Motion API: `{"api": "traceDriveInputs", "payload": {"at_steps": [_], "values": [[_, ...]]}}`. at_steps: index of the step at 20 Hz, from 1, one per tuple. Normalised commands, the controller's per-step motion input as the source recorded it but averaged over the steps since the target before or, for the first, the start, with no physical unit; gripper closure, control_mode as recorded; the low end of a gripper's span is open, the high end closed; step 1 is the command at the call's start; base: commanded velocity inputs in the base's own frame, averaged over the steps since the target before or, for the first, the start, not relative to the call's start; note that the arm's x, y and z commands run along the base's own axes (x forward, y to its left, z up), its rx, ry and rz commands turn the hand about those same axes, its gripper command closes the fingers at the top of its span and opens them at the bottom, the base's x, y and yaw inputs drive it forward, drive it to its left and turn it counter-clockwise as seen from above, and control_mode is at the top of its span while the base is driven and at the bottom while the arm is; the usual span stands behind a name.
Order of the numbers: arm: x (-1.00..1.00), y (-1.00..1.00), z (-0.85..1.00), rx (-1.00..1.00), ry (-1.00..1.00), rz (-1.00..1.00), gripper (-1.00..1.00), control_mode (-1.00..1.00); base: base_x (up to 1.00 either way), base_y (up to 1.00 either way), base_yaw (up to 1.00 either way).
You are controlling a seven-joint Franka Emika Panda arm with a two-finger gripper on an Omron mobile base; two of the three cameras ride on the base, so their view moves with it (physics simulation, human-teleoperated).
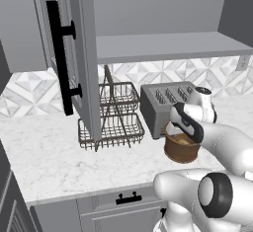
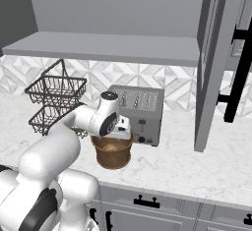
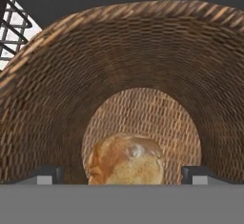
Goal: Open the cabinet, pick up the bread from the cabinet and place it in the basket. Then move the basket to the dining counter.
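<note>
The brown woven basket stands on the counter in front of the toaster. In the hand view I look down past its woven wall at the golden-brown bread, which lies on the basket's bottom. My gripper hangs in the basket's mouth, open, its fingertips standing wide on either side of the bread and apart from it. The grey cabinet has both doors swung open over a bare shelf. The dining counter is out of view.
A silver toaster stands right behind the basket. A two-tier black wire rack sits to its left. The open cabinet doors jut out over the marble counter. Grey drawers run below its front edge.
</note>
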Motion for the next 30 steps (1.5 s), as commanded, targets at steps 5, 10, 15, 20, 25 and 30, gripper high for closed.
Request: {"api": "traceDriveInputs", "payload": {"at_steps": [5, 10, 15, 20, 25, 30], "values": [[0.00, 0.00, 0.10, -0.01, 0.00, 0.00, -1.00, -1.00, 0.00, 0.00, 0.00], [-0.26, -0.06, 0.34, 0.00, 0.00, -0.09, -1.00, -1.00, 0.00, 0.00, 0.00], [-0.25, -0.36, 0.35, 0.00, 0.02, -0.31, -1.00, -1.00, 0.00, 0.00, 0.00], [-0.12, -0.55, 0.13, 0.00, 0.10, -0.47, -1.00, -1.00, 0.00, 0.00, 0.00], [-0.46, -0.27, 0.06, 0.03, 0.04, -0.41, -1.00, -1.00, 0.00, 0.00, 0.00], [-0.22, -0.01, -0.19, 0.21, 0.04, -0.12, -1.00, -1.00, 0.00, 0.00, 0.00]]}}
